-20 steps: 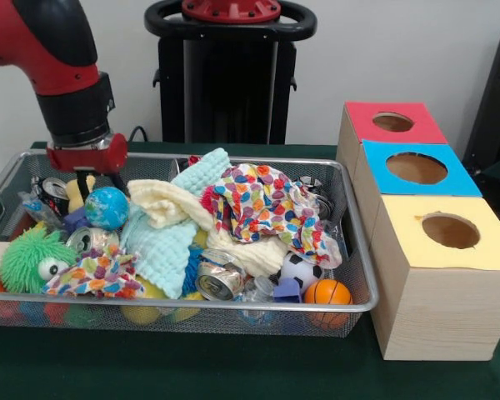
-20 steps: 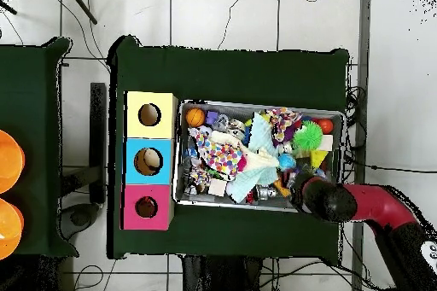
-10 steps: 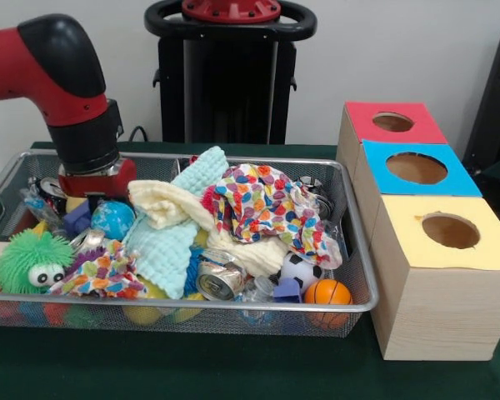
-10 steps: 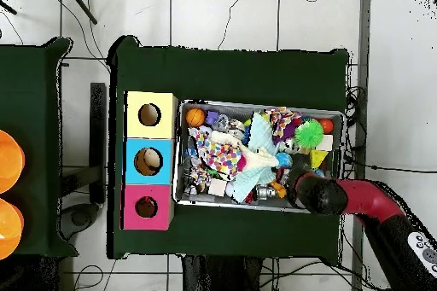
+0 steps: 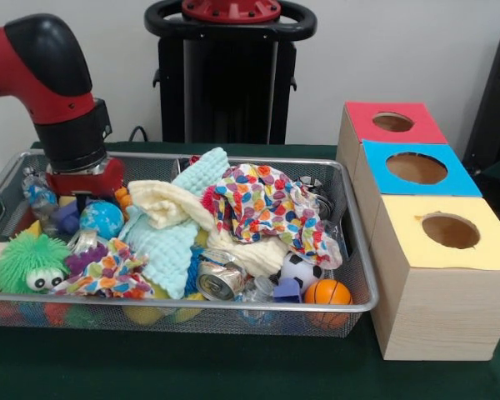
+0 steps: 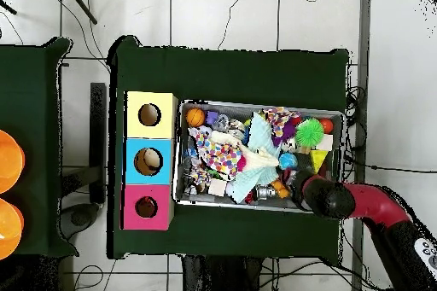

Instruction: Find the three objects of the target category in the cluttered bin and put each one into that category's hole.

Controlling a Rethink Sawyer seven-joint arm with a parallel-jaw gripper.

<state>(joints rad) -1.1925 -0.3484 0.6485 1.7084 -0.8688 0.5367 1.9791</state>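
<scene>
Progress: the wire mesh bin [image 5: 350, 302] on the green surface [image 5: 233, 367] is still sitting full — green fuzzy toy [image 5: 27, 260], blue globe ball [image 5: 102, 218], crushed cans, cloths, small balls. Nothing is showing in the three holes, though their insides are mostly hidden; no sorting looks done, and the target category cannot be told.

Arm: the red and black arm [image 5: 54, 79] is reaching down into the bin's far left corner, wrist vertical. The hand [image 5: 82, 197] is sitting low among clutter beside the globe ball; it is open; whether it is holding anything cannot be told.

Right: the wooden boxes topped red [image 5: 392, 122], blue [image 5: 415, 168] and yellow [image 5: 450, 231] are standing just beside the bin.
</scene>
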